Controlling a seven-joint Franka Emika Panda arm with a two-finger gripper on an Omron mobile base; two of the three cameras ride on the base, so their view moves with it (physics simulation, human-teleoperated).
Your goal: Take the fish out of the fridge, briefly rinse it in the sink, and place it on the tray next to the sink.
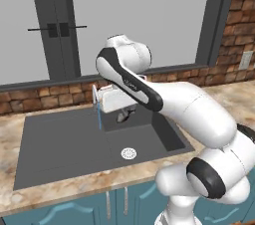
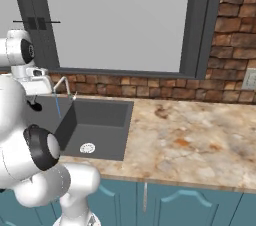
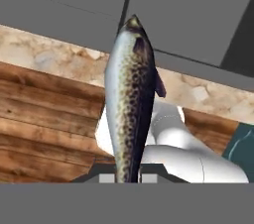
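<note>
Clearly my gripper (image 3: 128, 176) was clamped on the fish (image 3: 130, 99), which hung over the sink (image 1: 60, 144) beside the faucet's (image 1: 96, 100) blue stream. Rinsing was underway, I judged; next it needed carrying to the tray.

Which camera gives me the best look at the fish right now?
The hand view: the fish runs up the middle of it, speckled back and fin clear, its lower end between the gripper fingers. The left base view shows a small dark shape under the hand above the sink. The right base view barely resolves it.
</note>
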